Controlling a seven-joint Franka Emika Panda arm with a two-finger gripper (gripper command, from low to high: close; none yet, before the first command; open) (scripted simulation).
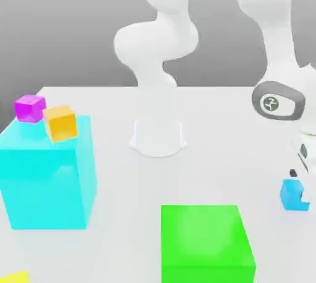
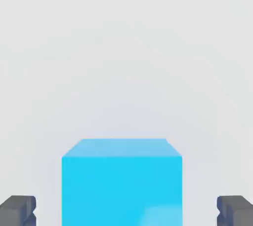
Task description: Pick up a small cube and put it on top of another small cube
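The small sky-blue cube rests on the white table at the exterior view's right edge. My gripper has come down over it there. In the hand view the cube sits between my two dark fingers, with a gap of bare table on each side. The gripper is open and touches nothing. A small orange cube and a small magenta cube sit on top of the big cyan block at the exterior view's left.
A large green block stands at the front middle of the table. The arm's white base rises behind the middle. A yellow corner shows at the front left edge.
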